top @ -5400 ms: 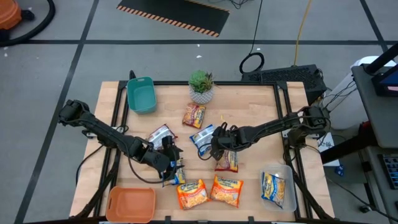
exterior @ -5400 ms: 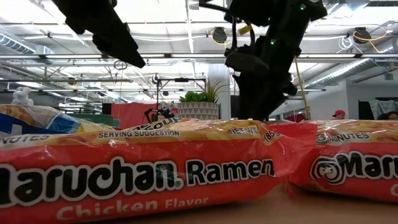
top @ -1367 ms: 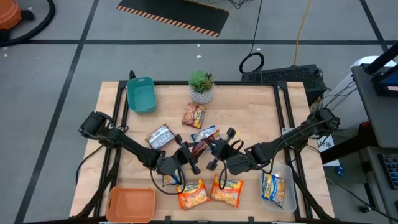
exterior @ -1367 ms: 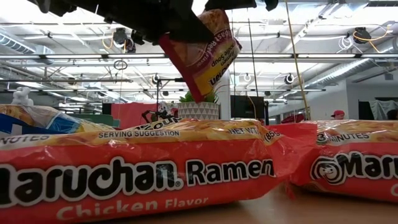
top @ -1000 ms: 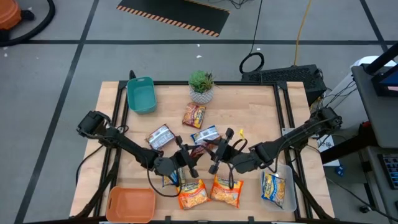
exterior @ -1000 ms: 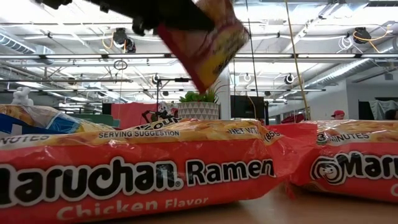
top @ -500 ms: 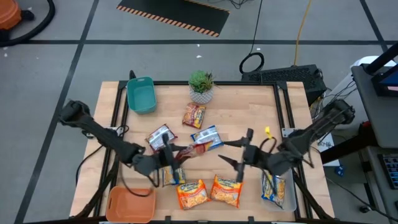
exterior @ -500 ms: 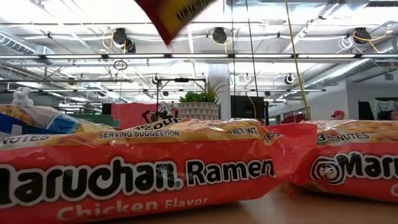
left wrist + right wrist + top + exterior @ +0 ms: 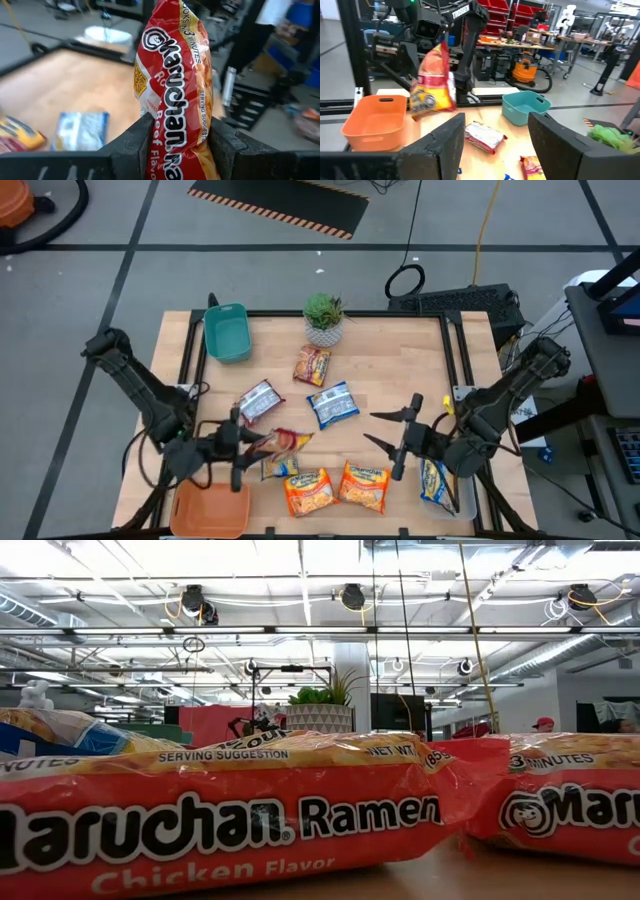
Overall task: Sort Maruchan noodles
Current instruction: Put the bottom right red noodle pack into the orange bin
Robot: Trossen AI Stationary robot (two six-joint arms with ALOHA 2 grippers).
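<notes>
Two claws are up off the bench (image 9: 400, 360). The left claw (image 9: 262, 442) sits at the near left, just beyond the orange bin (image 9: 208, 508), clamped on a dark red Maruchan beef packet (image 9: 172, 90) that sticks out from between its fingers (image 9: 132, 145) toward the middle of the bench. The right claw (image 9: 385, 442) hangs at the near right beside the clear bin (image 9: 462, 480), its fingers (image 9: 447, 137) spread wide with nothing between them.

Other noodle packets lie about: a silver-red packet (image 9: 258, 400) left of centre, a blue packet (image 9: 332, 404) in the middle, a red-and-yellow packet (image 9: 312, 365) farther back near the potted plant (image 9: 324, 318), and two orange packets (image 9: 338, 488) side by side at the near edge. A blue-and-yellow packet (image 9: 438, 480) rests in the clear bin. Another packet (image 9: 278, 468) lies partly hidden under the left claw. The teal bin (image 9: 227, 332) stands at the far left.
</notes>
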